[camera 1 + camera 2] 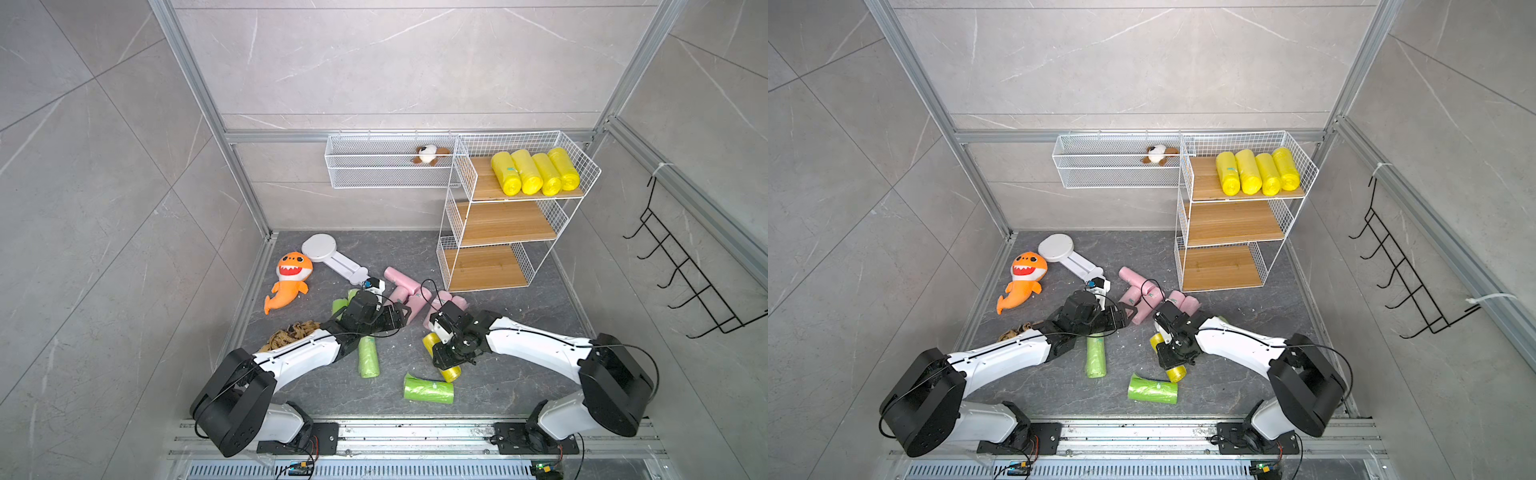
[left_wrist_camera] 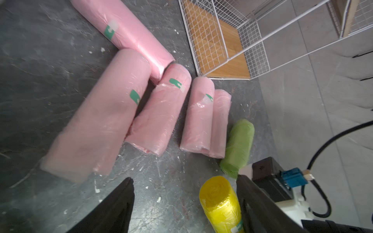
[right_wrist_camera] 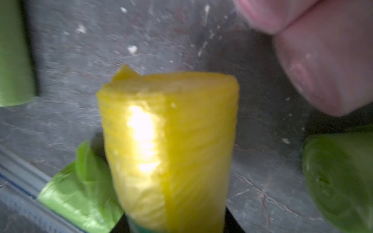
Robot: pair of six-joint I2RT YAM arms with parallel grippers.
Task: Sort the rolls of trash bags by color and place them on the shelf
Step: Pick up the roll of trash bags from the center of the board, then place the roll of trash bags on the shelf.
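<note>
The last loose yellow roll (image 3: 167, 151), at the lower centre of both top views, is clasped by the right fingers (image 1: 441, 360). The left fingers (image 2: 119, 205) are spread and empty. A lift to the shelf's (image 1: 484, 178) top tier, beside the four rolls (image 1: 534, 174) there, is called for next.

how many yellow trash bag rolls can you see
5. Four yellow rolls lie side by side on the shelf, top tier. The fifth yellow roll is in the right gripper. More could hide beneath the left arm.
</note>
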